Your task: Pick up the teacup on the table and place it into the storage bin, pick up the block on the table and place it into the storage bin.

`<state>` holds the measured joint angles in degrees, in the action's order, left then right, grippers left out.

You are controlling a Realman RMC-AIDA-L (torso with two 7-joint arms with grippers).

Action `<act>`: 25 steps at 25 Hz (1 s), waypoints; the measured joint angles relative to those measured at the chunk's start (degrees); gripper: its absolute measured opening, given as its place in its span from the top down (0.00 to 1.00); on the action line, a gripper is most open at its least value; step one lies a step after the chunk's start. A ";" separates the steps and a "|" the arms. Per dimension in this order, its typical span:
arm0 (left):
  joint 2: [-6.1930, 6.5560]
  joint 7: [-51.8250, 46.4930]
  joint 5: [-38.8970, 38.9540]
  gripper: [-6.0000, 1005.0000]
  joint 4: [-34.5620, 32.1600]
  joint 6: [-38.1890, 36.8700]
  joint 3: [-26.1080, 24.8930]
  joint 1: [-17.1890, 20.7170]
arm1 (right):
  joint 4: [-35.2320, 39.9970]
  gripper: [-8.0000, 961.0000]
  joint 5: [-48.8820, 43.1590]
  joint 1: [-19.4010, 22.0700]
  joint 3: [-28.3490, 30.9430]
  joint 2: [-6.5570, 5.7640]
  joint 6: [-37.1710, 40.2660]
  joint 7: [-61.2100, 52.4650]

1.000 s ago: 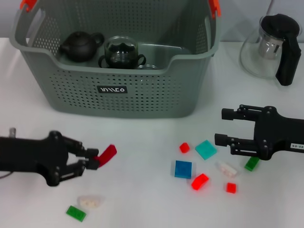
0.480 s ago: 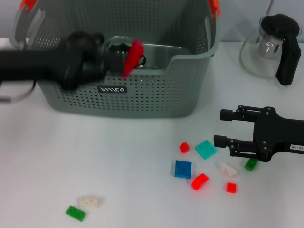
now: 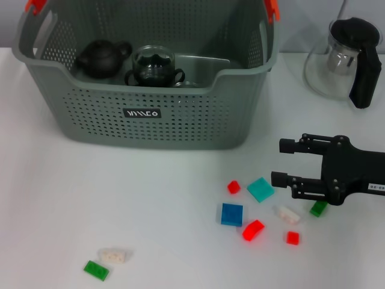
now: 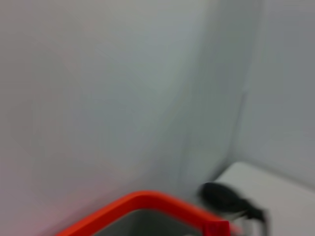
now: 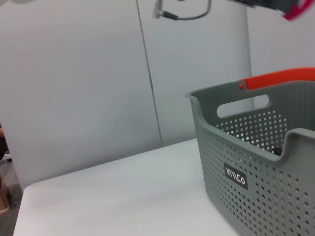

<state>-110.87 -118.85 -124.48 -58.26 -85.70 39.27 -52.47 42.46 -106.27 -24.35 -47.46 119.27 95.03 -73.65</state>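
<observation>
The grey perforated storage bin (image 3: 180,114) stands at the back of the table and also shows in the right wrist view (image 5: 256,167). Inside it are a glass teacup (image 3: 153,63) and a dark teapot (image 3: 101,58). My left gripper is out of the head view. The right wrist view shows it far off and high above the bin, holding a red block (image 5: 295,12). My right gripper (image 3: 278,161) is open and empty, low over the table beside loose blocks: teal (image 3: 260,189), blue (image 3: 231,214), red (image 3: 253,230), white (image 3: 287,214).
A glass kettle with a black handle (image 3: 343,60) stands at the back right. A green block (image 3: 318,208) lies under the right gripper's body. A white block (image 3: 114,256) and a green block (image 3: 96,270) lie at the front left.
My left gripper carried the red block from the front left of the table up over the bin, then rose out of the head view. The right gripper has barely moved.
</observation>
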 joint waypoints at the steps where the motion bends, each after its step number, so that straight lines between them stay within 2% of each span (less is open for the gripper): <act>1: -0.06 -1.32 -2.24 0.72 -0.04 2.31 1.27 -0.76 | 0.01 0.23 0.00 -0.03 0.00 0.01 0.00 0.00; 6: -2.15 -7.10 -14.72 0.70 1.27 13.53 12.86 -2.17 | 0.02 0.23 0.01 -0.27 0.00 0.06 -0.01 -0.02; 9: -3.68 -8.32 -20.31 0.70 2.42 16.57 16.79 -2.33 | 0.03 0.23 0.01 -0.27 0.00 0.07 -0.02 -0.02; 11: -4.72 -8.60 -22.99 0.69 2.72 17.99 17.16 -2.47 | 0.02 0.23 0.01 -0.27 0.00 0.08 -0.03 -0.06; 13: -5.17 -8.64 -23.50 0.68 2.72 18.68 16.99 -2.39 | 0.02 0.23 0.01 -0.26 0.00 0.08 -0.05 -0.08; 25: -5.66 -9.98 -23.79 0.65 2.42 20.46 17.05 -1.96 | -0.09 0.23 0.01 0.03 0.00 -0.10 -0.17 -0.01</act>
<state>-116.53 -128.83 -148.26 -55.85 -65.24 56.32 -54.43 42.36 -106.26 -24.32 -47.46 119.18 94.86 -73.66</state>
